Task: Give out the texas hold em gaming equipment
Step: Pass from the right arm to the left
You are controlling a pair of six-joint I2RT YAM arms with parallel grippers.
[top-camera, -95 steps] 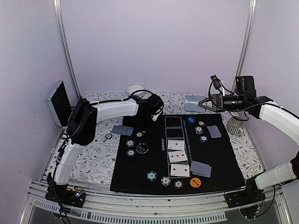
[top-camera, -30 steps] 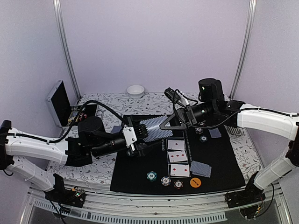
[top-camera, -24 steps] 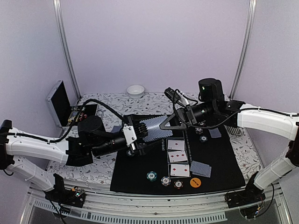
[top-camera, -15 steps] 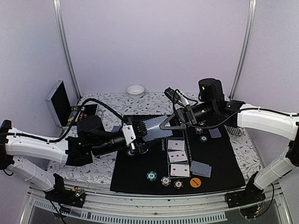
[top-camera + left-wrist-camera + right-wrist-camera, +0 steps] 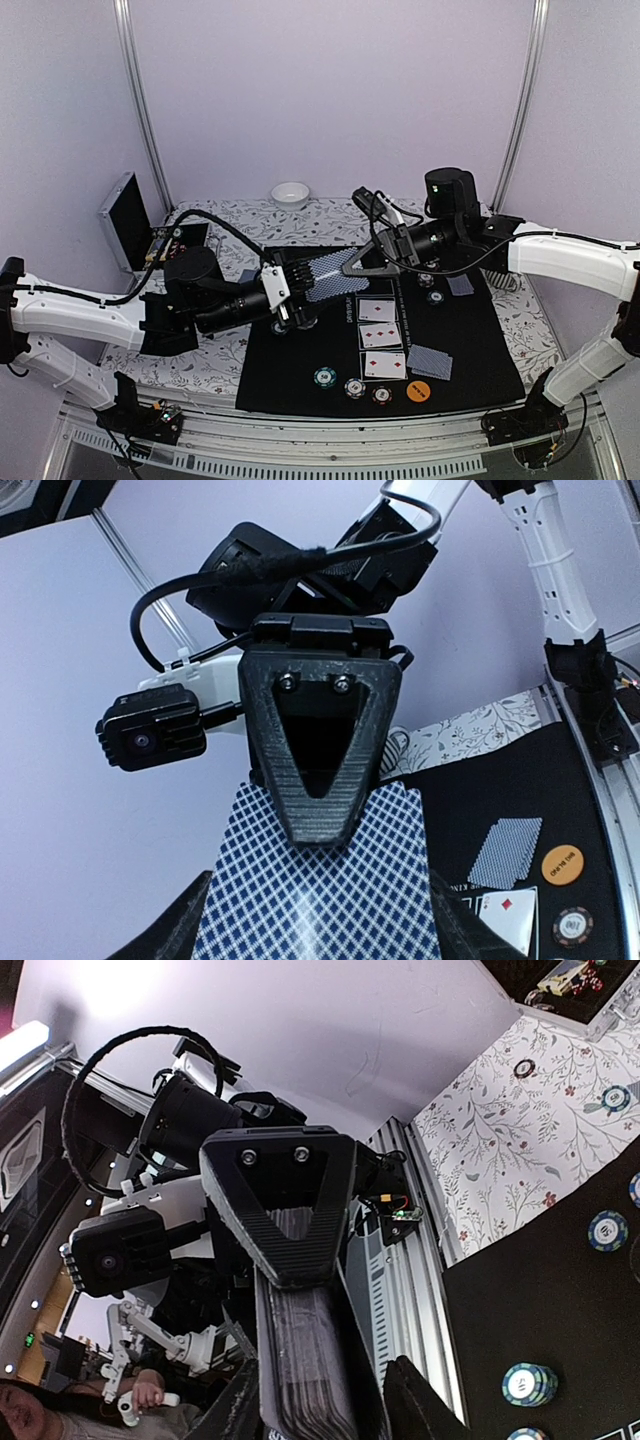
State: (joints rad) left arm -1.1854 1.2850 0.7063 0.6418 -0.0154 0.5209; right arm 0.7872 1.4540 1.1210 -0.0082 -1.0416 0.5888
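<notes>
A deck of grey-blue-backed cards (image 5: 330,278) hangs in the air over the mat's far left, held between both grippers. My right gripper (image 5: 358,265) pinches its faces; its finger (image 5: 320,770) lies flat on the deck's back (image 5: 300,920). My left gripper (image 5: 295,295) clasps the deck across its width; its finger (image 5: 285,1220) sits against the deck's edge (image 5: 305,1360). Three face-up cards (image 5: 380,335) lie in the mat's rectangles. Face-down cards (image 5: 430,362) and an orange disc (image 5: 418,392) lie at the front right. Striped chips (image 5: 353,388) sit at the front.
The black mat (image 5: 470,350) covers the table's middle. A white bowl (image 5: 290,194) stands at the back. An open case (image 5: 130,220) stands at the far left. More chips (image 5: 430,280) and a face-down card (image 5: 458,284) lie right of the mat's rectangles, near a wire holder (image 5: 505,270).
3.2 s ago the right gripper held the deck at the back right and the left reached far in. Both have since met over the mat; in the last second the deck only tilted slightly.
</notes>
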